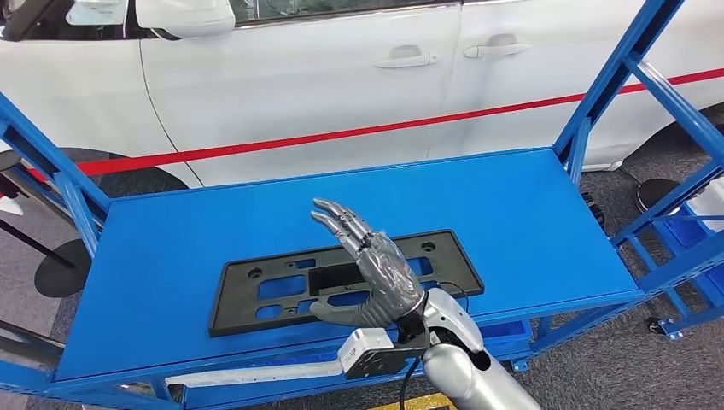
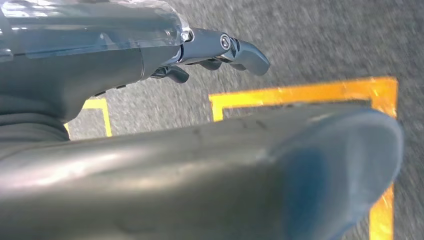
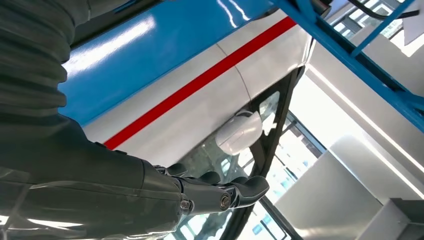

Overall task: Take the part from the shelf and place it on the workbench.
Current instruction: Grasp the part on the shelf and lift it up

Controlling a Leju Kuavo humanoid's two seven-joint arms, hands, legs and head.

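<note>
One flat black part (image 1: pixel 346 281), a long plate-holder-like frame with cut-outs, lies on the blue shelf (image 1: pixel 529 213) in the lower middle of the head view. Our right hand (image 1: pixel 367 265) hovers over its middle, fingers stretched straight toward the upper left and thumb splayed out low, grasping nothing; we cannot tell whether the palm touches the part.

Our left hand (image 2: pixel 210 50) hangs over grey floor with yellow tape lines (image 2: pixel 300 92), fingers loosely extended and released, nothing in it.

To do this step well, we judge the hand should settle over the part's near long edge, thumb beneath or against the rim and fingers across the top, since the piece is thin and lies flat. Sliding it slightly toward the shelf's front edge could expose a lip to grasp. Lifting level would keep it from snagging.

Counted: one part, one shelf surface, two hands, one white car (image 1: pixel 341 68) with one red stripe (image 1: pixel 359 132) behind.
</note>
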